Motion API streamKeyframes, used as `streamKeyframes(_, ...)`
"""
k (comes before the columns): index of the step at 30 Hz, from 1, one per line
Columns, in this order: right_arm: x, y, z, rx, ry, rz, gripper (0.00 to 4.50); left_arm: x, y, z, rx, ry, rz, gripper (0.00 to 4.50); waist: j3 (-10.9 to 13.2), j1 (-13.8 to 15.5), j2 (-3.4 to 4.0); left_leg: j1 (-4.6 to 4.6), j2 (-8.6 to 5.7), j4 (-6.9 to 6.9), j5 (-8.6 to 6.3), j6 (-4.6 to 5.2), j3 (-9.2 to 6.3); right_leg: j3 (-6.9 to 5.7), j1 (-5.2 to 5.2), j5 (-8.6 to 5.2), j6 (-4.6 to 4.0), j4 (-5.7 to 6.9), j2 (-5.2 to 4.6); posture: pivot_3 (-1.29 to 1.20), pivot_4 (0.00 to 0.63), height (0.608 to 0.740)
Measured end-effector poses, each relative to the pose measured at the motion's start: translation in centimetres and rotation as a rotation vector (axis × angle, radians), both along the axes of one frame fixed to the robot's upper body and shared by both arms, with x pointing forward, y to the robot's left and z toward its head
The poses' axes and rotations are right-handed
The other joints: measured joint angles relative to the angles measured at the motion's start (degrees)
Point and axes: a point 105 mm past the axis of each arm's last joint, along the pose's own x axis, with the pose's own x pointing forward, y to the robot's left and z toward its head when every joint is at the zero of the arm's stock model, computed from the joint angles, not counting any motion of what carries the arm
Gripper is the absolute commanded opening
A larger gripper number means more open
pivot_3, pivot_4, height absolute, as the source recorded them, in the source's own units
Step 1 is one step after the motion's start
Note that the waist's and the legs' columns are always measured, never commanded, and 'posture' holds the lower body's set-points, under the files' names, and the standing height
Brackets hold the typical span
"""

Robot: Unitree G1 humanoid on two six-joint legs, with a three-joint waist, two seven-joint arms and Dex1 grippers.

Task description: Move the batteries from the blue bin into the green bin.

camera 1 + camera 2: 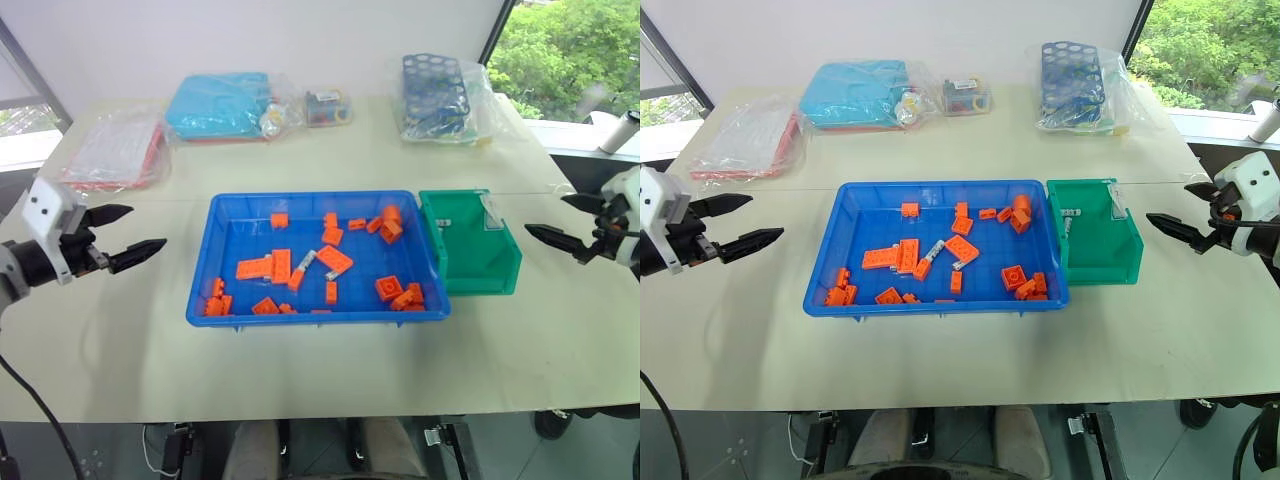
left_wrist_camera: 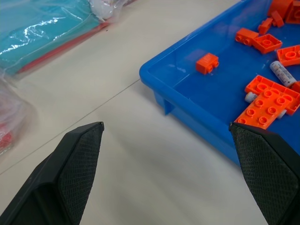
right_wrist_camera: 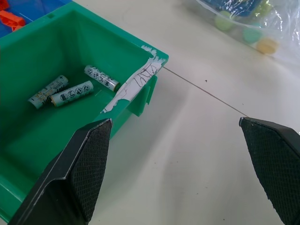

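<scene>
Two batteries (image 1: 306,260) partly hidden among orange bricks (image 1: 334,260) in blue bin (image 1: 230,215); further ones hard to make out. Three batteries lying in green bin (image 3: 28,154). Left gripper (image 1: 122,236) and right gripper (image 1: 562,222) both spread, empty.

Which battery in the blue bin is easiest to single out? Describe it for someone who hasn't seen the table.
Find the blue bin at the table's centre. Near its middle, a slim silver-grey battery lies slanted between an orange plate and a larger orange plate. Unlike the bricks, it is a smooth, studless cylinder.
</scene>
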Motion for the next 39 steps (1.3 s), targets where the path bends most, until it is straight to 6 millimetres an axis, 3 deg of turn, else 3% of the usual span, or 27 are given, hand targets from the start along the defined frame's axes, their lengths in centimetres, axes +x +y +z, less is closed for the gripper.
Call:
streamKeyframes(13,0.1,-0.7,-0.3,0.02,0.009,-0.036,4.47,0.3,0.2,0.3,-0.002,-0.021,0.033,4.5,0.0,-0.05,0.0,0.0,0.0,0.0,0.0,0.0,0.02,0.0,0.0,0.0,0.0,0.01,0.01,0.0,0.15,0.739)
streamKeyframes(19,0.9,-0.9,0.2,-0.011,-0.007,-0.044,4.47,0.7,-0.7,0.5,-0.026,-0.05,0.016,4.5,0.0,-0.04,0.0,0.0,0.0,0.01,0.0,0.0,0.03,0.0,0.0,0.0,0.01,0.01,0.01,0.0,0.15,0.739)
streamKeyframes(24,1.8,0.8,1.8,-0.021,-0.014,0.038,4.47,0.2,-2.2,0.7,-0.035,-0.051,-0.043,4.5,0.02,-0.21,0.03,0.0,0.01,0.0,0.0,0.0,0.03,0.01,-0.02,0.01,0.01,0.03,0.01,0.0,0.15,0.739)
streamKeyframes(26,2.3,2.7,3.2,-0.023,-0.025,0.119,4.47,-0.2,-3.3,0.6,-0.04,-0.035,-0.099,4.5,0.02,-0.38,0.04,-0.01,0.04,-0.01,0.0,0.0,0.05,0.03,-0.09,0.01,0.01,0.06,0.03,0.0,0.15,0.739)
streamKeyframes(29,2.9,8.3,5.9,-0.003,-0.071,0.312,4.47,-1.3,-5.7,0.7,-0.046,-0.008,-0.218,4.5,0.03,-0.82,0.06,-0.02,0.09,-0.02,0.0,0.0,0.01,0.02,-0.12,0.01,-0.01,0.09,0.09,0.0,0.15,0.739)
streamKeyframes(31,3.1,12.0,6.5,0.021,-0.075,0.426,4.47,-1.9,-6.7,0.9,-0.034,0.005,-0.277,4.5,0.03,-0.98,0.05,-0.05,0.09,-0.02,0.0,0.0,-0.01,0.02,-0.12,0.01,-0.01,0.08,0.08,0.0,0.15,0.739)
streamKeyframes(35,3.0,18.7,5.2,0.063,-0.007,0.597,4.47,-2.8,-7.3,1.4,-0.005,0.026,-0.337,4.5,0.03,-1.09,0.05,-0.06,0.07,-0.01,0.0,0.0,-0.01,0.01,-0.14,0.01,-0.01,0.09,0.06,0.0,0.15,0.739)
streamKeyframes(39,1.5,29.8,1.6,0.057,0.111,0.871,4.47,-3.2,-7.1,1.5,0.029,0.053,-0.361,4.5,0.03,-1.82,0.05,-0.1,0.14,-0.06,0.0,-0.01,0.01,0.01,-0.33,-0.02,-0.15,0.21,0.16,0.0,0.15,0.739)
